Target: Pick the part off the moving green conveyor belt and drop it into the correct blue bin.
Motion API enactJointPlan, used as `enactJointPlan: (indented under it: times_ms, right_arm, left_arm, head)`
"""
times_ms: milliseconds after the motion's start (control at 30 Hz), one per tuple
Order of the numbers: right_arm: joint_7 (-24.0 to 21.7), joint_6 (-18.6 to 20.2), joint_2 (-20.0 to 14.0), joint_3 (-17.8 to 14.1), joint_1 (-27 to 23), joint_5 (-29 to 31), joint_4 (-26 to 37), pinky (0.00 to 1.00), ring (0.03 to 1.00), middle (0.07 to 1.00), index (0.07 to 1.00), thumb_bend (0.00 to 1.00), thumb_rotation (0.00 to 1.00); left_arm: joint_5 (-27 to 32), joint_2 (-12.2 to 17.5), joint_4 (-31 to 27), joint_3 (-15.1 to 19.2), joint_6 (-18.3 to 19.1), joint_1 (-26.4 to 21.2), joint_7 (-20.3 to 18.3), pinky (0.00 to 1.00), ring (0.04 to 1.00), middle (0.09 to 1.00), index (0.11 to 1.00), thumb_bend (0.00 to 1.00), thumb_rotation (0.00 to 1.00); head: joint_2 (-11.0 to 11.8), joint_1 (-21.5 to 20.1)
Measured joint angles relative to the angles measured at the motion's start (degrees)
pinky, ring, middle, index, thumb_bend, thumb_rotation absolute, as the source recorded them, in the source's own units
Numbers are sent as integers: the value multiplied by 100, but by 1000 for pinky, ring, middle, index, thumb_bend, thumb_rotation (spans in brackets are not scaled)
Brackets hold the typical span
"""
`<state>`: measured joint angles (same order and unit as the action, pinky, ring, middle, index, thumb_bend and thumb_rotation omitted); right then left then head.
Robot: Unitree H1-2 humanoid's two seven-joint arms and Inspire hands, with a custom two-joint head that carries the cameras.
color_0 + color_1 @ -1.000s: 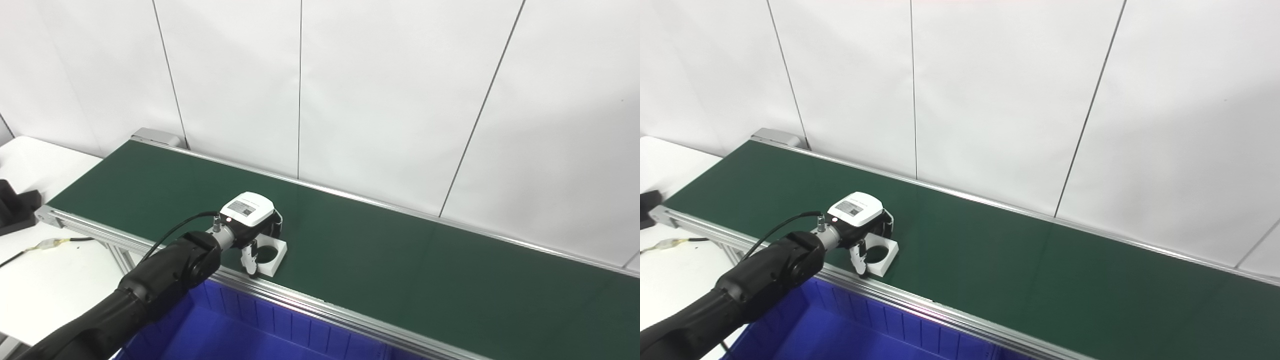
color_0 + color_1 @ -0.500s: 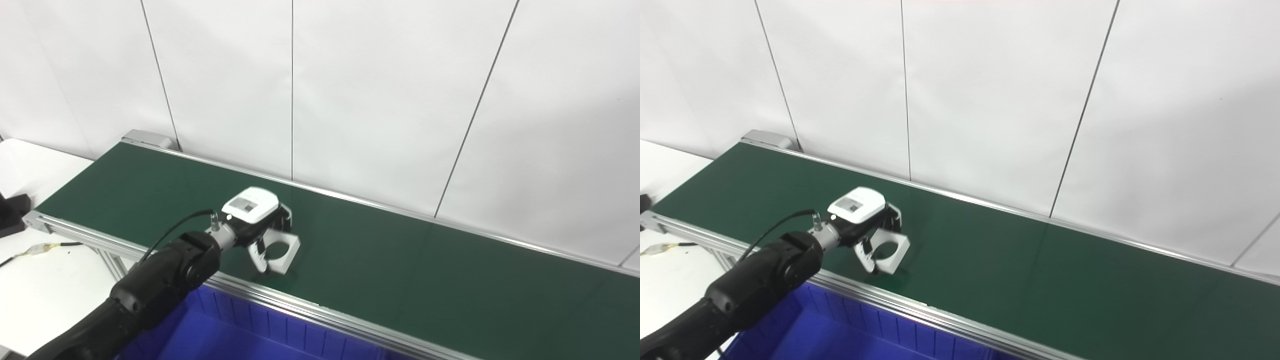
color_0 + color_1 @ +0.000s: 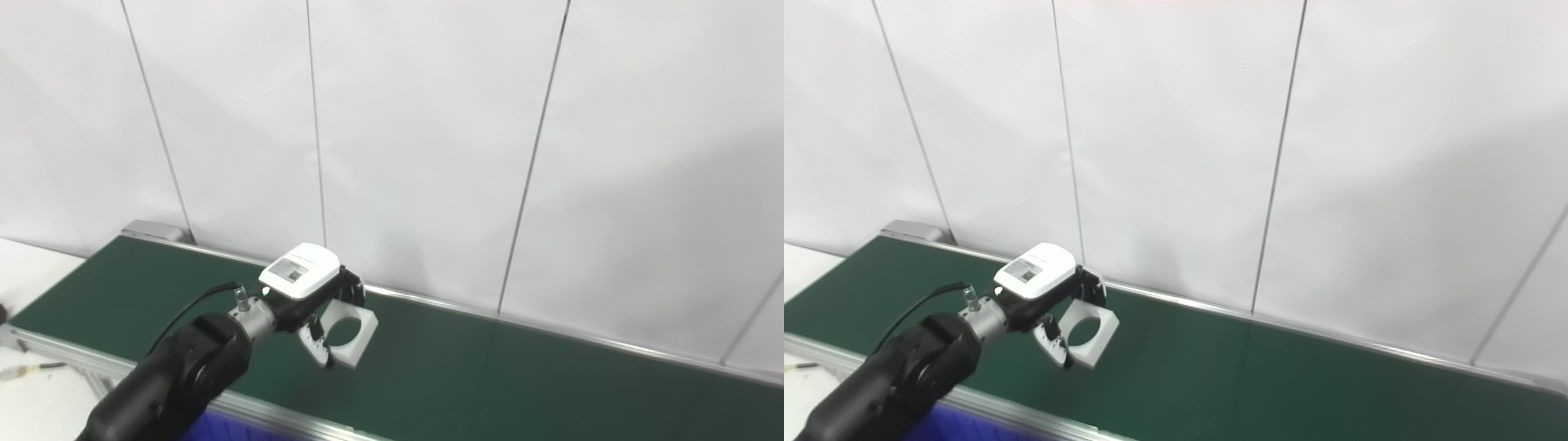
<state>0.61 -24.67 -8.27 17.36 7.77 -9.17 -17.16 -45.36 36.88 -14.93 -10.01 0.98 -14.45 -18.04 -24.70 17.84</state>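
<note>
My left hand (image 3: pixel 309 300) is shut on the part (image 3: pixel 350 331), a flat white square block with a round hole through it. The hand holds it tilted and lifted above the green conveyor belt (image 3: pixel 490 380). The same hand (image 3: pixel 1047 294) and part (image 3: pixel 1087 334) show in the right eye view. Only a sliver of the blue bin (image 3: pixel 220 429) shows at the bottom edge, below the belt's near rail. My right hand is out of view.
The belt's aluminium near rail (image 3: pixel 263 416) runs along the bottom left. A white panelled wall (image 3: pixel 429 153) stands right behind the belt. A white table edge (image 3: pixel 24 392) with a cable lies at the far left.
My left hand closed on the part and lifted it off the belt, tilting it. The camera has tilted upward, so the belt and bin sit lower in the picture.
</note>
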Motion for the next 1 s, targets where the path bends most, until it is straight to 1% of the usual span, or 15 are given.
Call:
enactJointPlan:
  times_ms: [67, 133, 267, 400, 433, 500, 600, 667, 700, 733, 867, 900, 967, 1000]
  right_arm:
    - [-13, 3, 37, 41, 2, -5, -43, 681, 768, 812, 876, 567, 634]
    - [-12, 1, 86, 61, 7, 1, -13, 685, 769, 813, 877, 566, 635]
    - [-23, 1, 270, 128, -11, 0, 0, 679, 766, 810, 875, 563, 625]
    - [-25, 1, 214, 95, 15, 1, 5, 683, 764, 809, 876, 568, 629]
    - [-26, 2, 205, 83, 10, 2, -18, 686, 764, 809, 875, 574, 634]
    - [-24, 1, 142, 47, 32, 15, 86, 684, 764, 809, 874, 579, 640]
    - [-25, 1, 66, 17, 30, 17, 98, 680, 761, 810, 873, 588, 651]
    - [-26, 1, 44, 3, 34, 18, 114, 679, 765, 814, 878, 593, 658]
    - [-29, 1, 44, -7, 56, 30, 139, 679, 765, 815, 878, 593, 659]
    - [-31, 1, 45, -11, 71, 37, 151, 679, 767, 816, 879, 597, 662]
    - [-46, 1, 51, -16, 129, 73, 192, 684, 767, 817, 878, 598, 659]
    - [-49, 1, 51, -16, 133, 74, 205, 683, 767, 816, 878, 599, 659]
    - [-51, 1, 51, -22, 134, 73, 242, 682, 766, 815, 877, 602, 661]
    - [-53, 1, 64, -27, 135, 73, 279, 681, 764, 814, 876, 604, 664]
  left_arm:
    - [-58, -31, -109, 31, -4, 49, -98, 619, 517, 471, 496, 525, 0]
    - [-74, 20, -292, 106, -5, 86, -176, 626, 522, 471, 496, 525, 0]
    - [-118, 61, -350, 222, 20, 118, -298, 607, 513, 467, 498, 525, 0]
    - [-117, 41, -613, 266, 20, 154, -380, 606, 513, 468, 499, 524, 0]
    - [-71, 25, -644, 279, 40, 157, -456, 595, 503, 469, 498, 524, 0]
    - [34, -10, -859, 315, 68, 188, -547, 594, 505, 476, 493, 524, 0]
    - [204, -199, -1202, 328, 139, 250, -721, 591, 497, 475, 492, 525, 0]
    - [208, -316, -1420, 340, 226, 390, -842, 563, 464, 434, 505, 522, 0]
    - [211, -360, -1520, 340, 264, 443, -958, 561, 462, 431, 506, 522, 0]
    - [211, -381, -1648, 345, 309, 511, -1066, 555, 457, 425, 506, 522, 0]
    - [204, -424, -2111, 403, 526, 657, -1436, 569, 497, 440, 504, 523, 0]
    - [201, -456, -2229, 426, 584, 695, -1488, 570, 507, 446, 502, 524, 0]
    - [197, -518, -2363, 433, 622, 758, -1578, 563, 505, 447, 502, 524, 0]
    - [197, -543, -2412, 431, 628, 794, -1620, 566, 513, 457, 499, 525, 0]
  head:
    - [9, 0]
    - [0, 0]
    - [-26, -9]
    - [-79, -44]
    - [-123, -79]
    - [-123, -79]
    - [-219, -132]
    - [-325, -176]
    - [-325, -176]
    - [-395, -202]
    - [-457, -229]
    - [-588, -272]
    - [-606, -281]
    - [-685, -290]
